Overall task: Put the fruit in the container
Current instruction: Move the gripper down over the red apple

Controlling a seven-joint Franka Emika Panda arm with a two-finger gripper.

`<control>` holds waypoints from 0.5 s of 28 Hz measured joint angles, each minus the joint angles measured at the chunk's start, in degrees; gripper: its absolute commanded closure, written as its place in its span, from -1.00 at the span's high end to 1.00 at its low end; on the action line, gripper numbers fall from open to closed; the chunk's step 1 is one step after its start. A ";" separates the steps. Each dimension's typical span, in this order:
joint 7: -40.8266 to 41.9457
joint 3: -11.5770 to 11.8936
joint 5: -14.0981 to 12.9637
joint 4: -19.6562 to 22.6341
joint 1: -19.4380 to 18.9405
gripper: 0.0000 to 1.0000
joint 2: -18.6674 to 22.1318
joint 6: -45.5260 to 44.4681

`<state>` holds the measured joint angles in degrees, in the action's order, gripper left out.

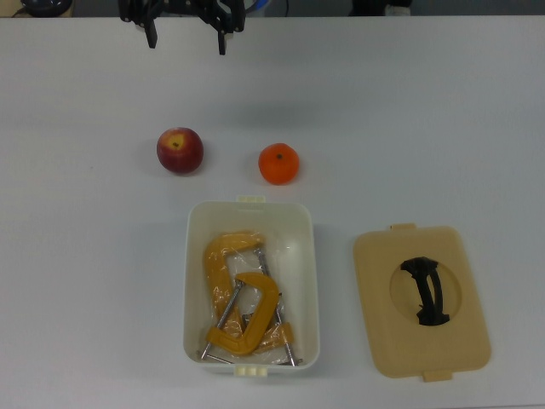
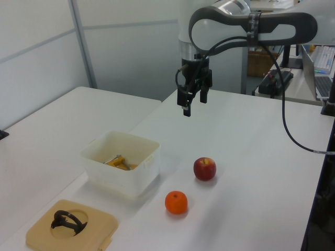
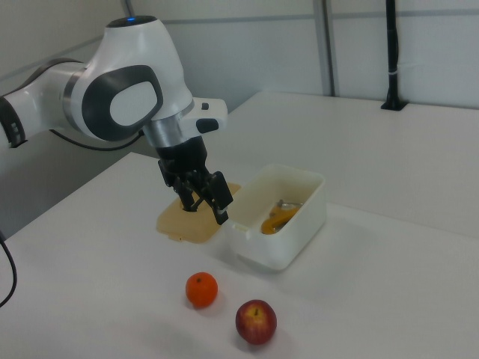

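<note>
White counter (image 1: 443, 111) carries a red apple (image 1: 180, 151) and an orange (image 1: 278, 164) side by side just outside the white tub (image 1: 250, 288) holding yellow clamps (image 1: 241, 298), tan lid (image 1: 421, 301) beside it, while the claw (image 1: 186, 37) hangs released and empty above

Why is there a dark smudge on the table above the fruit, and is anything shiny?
In the top view, the soft grey smudge is the shadow of the robot's black hand, hanging open above the white table. In the right view, the dark red round apple carries a small pale glint.
</note>
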<state>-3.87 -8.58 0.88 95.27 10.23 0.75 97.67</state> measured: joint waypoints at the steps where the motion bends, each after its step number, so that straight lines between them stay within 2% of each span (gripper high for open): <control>1: 0.01 -0.01 0.00 0.03 0.00 1.00 0.00 0.00; 10: 0.18 0.18 0.00 2.86 0.27 1.00 -0.28 -0.03; 14: 3.61 0.29 0.00 4.42 1.51 1.00 -0.96 -0.03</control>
<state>-0.26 -8.29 0.88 99.70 11.73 -0.21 97.65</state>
